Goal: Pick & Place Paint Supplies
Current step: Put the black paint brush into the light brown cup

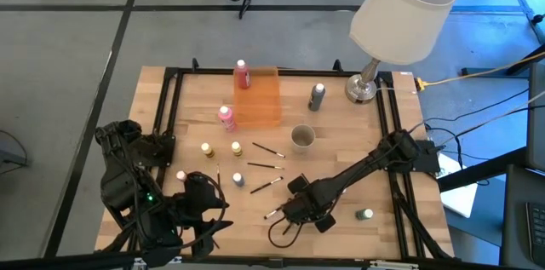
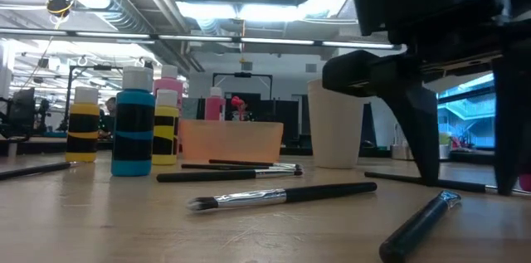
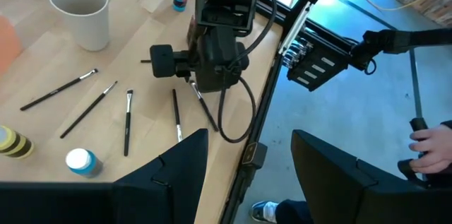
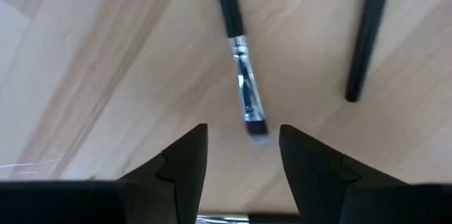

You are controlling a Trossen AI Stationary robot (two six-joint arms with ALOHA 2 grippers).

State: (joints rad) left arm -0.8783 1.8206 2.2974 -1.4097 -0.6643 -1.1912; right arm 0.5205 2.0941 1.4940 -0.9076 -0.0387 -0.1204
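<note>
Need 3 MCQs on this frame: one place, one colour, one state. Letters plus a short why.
1. Where does the lamp stand?
A. the table's far right corner
B. the table's near left corner
C. inside the orange tray

2. What colour is the bottle standing against the orange tray's left edge?
A. green
B. black
C. pink

3. How is the right gripper?
A. shut on a bottle
B. open over a paintbrush's bristle end
C. holding the cup

Key: 1 A, its base sits by that corner in the high view. 2 C, the pink bottle touches that edge. 3 B, the paintbrush tip lies between spread fingers, ungripped.
</note>
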